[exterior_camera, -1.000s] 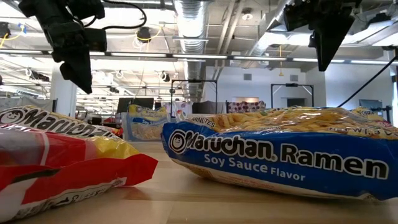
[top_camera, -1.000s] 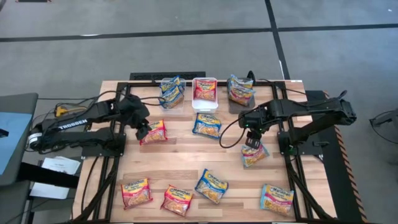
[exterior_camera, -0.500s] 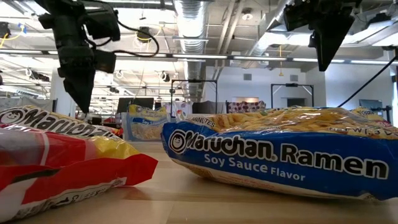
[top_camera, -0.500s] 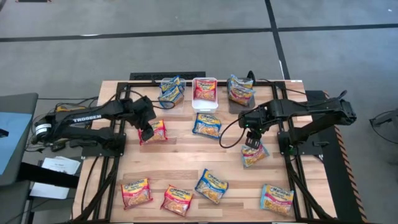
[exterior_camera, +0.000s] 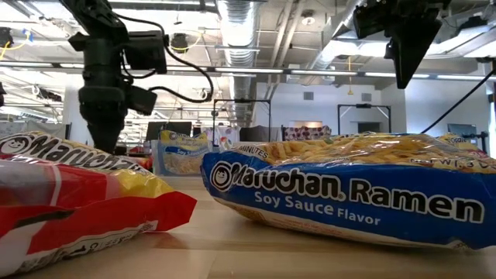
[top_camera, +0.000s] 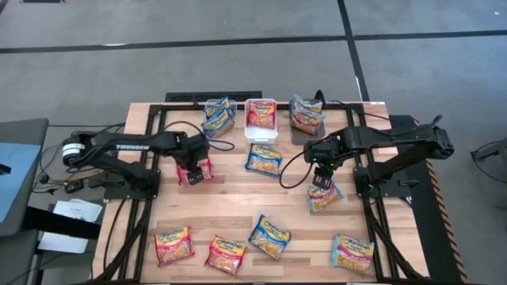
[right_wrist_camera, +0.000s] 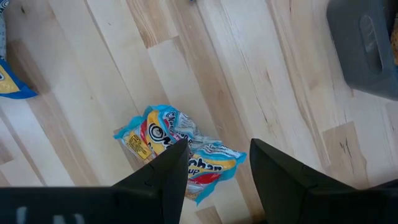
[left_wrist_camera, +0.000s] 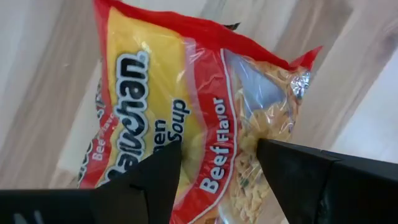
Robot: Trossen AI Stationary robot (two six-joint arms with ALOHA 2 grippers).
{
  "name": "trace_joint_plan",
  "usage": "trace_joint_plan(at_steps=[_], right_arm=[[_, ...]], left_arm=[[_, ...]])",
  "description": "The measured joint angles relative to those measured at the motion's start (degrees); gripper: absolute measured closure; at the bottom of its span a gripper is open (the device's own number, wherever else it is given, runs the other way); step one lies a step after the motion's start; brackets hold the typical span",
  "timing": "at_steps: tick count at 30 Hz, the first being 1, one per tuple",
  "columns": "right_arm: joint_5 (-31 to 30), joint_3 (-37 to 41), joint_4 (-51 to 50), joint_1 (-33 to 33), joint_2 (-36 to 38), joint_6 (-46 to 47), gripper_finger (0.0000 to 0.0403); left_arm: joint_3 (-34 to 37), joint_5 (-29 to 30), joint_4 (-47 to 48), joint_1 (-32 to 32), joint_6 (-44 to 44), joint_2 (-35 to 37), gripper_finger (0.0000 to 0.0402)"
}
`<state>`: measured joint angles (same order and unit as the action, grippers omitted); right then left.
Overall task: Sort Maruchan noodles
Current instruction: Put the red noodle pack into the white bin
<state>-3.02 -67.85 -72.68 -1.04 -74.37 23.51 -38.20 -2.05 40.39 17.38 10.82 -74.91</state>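
The left claw [left_wrist_camera: 217, 171] is half open over the red pack [top_camera: 198, 168], left of middle on the surface [top_camera: 238, 202]. Next it should drop and pinch. The right claw [top_camera: 323, 184] waits open.

Red-trimmed Beef Flavor packet [left_wrist_camera: 186, 118] lies flat, left of centre. Blue Soy Sauce packet [top_camera: 263, 159] flat at centre. Blue-edged packet [right_wrist_camera: 177, 152] right of centre, crumpled. Near edge: two red packets [top_camera: 173, 244] [top_camera: 225, 254], one blue [top_camera: 270, 237], one pink [top_camera: 352, 252]. Far edge: packets in three bins [top_camera: 261, 119].
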Motion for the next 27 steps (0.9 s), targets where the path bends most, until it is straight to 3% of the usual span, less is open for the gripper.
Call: trace_joint_plan(at_steps=[9,15,22,27], right_arm=[[0.0,0.0,0.1,0.0,0.0,0.0,0.0207],[0.0,0.0,0.8,0.0,0.0,0.2,0.0207],[0.1,0.0,3.0,0.0,0.0,7.1,0.0207],[0.1,0.0,4.6,0.0,0.0,9.9,0.0207]], left_arm=[[-0.3,0.4,-3.2,-3.1,4.9,-4.2,0.0208],[-0.1,0.5,-5.1,-5.1,5.7,-4.2,0.0284],[0.1,-0.1,-7.9,-7.6,6.8,-4.1,0.0382],[0.3,0.0,-10.4,-9.2,5.6,-4.0,0.0398]])
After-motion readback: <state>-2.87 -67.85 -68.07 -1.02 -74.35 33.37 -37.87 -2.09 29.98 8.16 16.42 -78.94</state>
